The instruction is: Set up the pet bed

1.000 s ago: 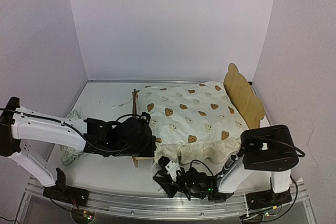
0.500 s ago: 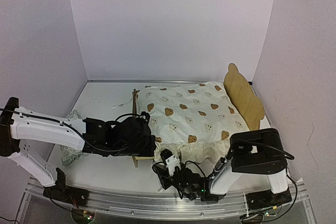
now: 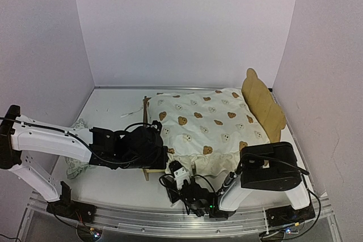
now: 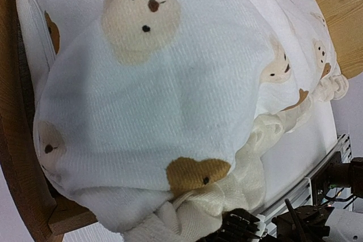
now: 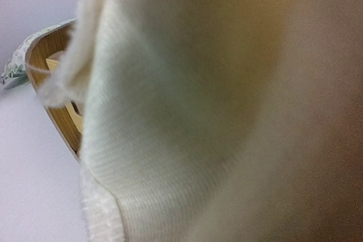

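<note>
The white table point(image 3: 113, 106) carries the bed point(image 3: 264, 103) at centre and right of the frame, a floral pillow point(image 3: 72, 168) at lower left, and a thin white strip point(image 3: 131, 112) left of the bed.

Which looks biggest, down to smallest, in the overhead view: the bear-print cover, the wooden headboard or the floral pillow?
1. bear-print cover
2. wooden headboard
3. floral pillow, though the left arm hides part of it, so its true extent is unsure.
</note>
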Robot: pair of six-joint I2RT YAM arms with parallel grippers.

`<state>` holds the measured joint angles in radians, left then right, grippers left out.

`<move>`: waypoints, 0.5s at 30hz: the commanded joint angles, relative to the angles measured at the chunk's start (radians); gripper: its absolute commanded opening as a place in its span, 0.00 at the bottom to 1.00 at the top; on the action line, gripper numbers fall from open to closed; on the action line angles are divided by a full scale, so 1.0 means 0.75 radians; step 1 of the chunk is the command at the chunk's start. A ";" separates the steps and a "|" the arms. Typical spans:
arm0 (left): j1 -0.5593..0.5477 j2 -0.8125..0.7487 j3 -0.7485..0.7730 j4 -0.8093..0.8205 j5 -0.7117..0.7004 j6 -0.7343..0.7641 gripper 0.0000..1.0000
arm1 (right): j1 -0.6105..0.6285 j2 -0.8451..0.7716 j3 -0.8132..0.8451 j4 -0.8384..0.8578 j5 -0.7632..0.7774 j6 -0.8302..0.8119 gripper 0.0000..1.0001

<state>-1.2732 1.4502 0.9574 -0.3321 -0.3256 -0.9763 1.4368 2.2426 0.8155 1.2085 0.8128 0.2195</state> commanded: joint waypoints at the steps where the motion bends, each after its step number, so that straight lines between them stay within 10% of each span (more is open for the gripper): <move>1: 0.010 -0.039 0.023 0.003 -0.036 0.003 0.00 | 0.006 0.025 0.037 -0.015 0.106 0.060 0.45; 10: 0.008 -0.021 0.039 -0.005 -0.032 0.009 0.00 | -0.022 0.097 0.090 -0.022 0.079 0.150 0.48; 15: 0.009 -0.025 0.035 -0.010 -0.036 0.003 0.00 | -0.046 0.116 0.102 -0.022 0.063 0.169 0.34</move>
<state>-1.2732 1.4502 0.9577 -0.3332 -0.3256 -0.9733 1.4203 2.2964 0.8737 1.1950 0.8639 0.3038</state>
